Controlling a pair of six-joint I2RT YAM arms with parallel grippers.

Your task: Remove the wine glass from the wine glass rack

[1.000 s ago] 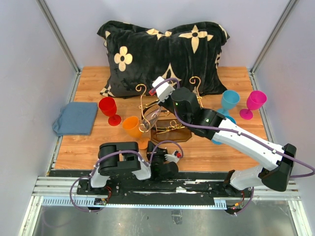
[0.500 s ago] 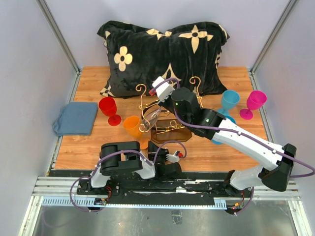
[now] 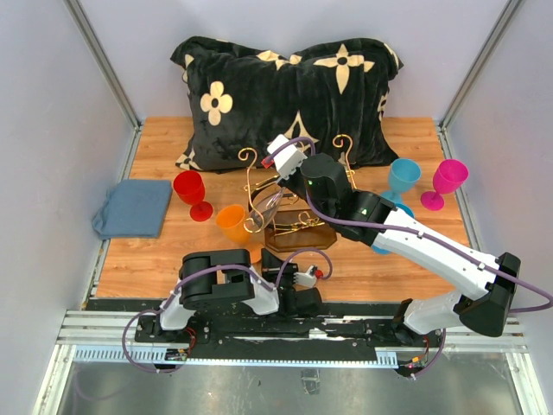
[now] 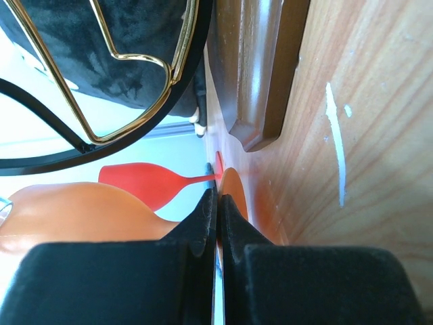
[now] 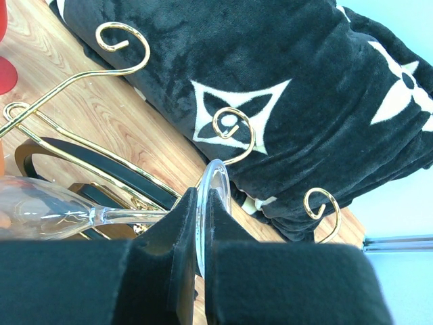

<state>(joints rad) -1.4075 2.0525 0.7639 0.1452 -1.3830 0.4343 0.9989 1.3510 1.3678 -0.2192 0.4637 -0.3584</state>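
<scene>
At rack, right jaws pinching wine glass foot, left jaws pinching orange cup's foot.

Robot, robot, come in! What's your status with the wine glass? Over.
Copy: right gripper shut on wine glass foot; left gripper shut on orange cup's foot. Glass lies sideways at the wine glass rack. In the way: orange cup, close beside its bowl.

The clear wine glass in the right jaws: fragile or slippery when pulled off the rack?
Probably fragile: the wine glass looks thin, with a slim stem. Likely slippery, since the jaws of the right gripper pinch only its smooth foot. It may knock the gold rack.
</scene>
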